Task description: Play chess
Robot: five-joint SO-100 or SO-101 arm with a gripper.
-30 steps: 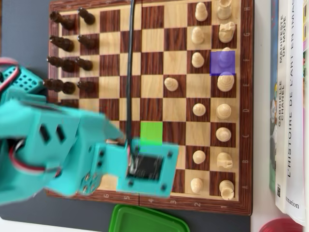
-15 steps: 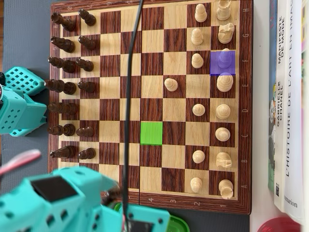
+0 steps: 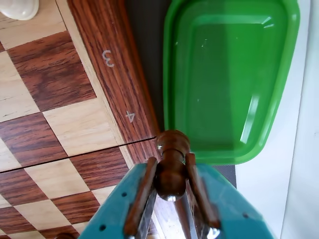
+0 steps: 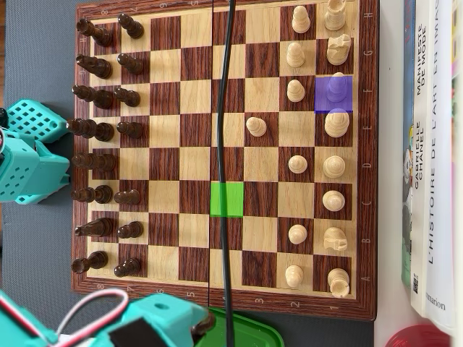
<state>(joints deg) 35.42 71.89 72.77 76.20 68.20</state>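
Observation:
My gripper [image 3: 171,159] is shut on a dark brown chess pawn [image 3: 173,143], clamped between the two brown pads. In the wrist view it hangs over the board's outer rim by the digit 4, just beside the green tray [image 3: 224,74]. In the overhead view the gripper [image 4: 201,323] is at the bottom edge, between the chessboard [image 4: 181,65] and the tray [image 4: 249,331]. Dark pieces line the board's left side, white pieces the right. A white pawn [image 4: 255,126] stands forward alone. One square is marked green [image 4: 226,199], another purple [image 4: 333,94].
A black cable [image 4: 228,144] runs down across the board's middle in the overhead view. Books [image 4: 432,144] lie right of the board, and a red object [image 4: 419,336] sits at the bottom right. The arm's teal base [image 4: 25,155] is left of the board.

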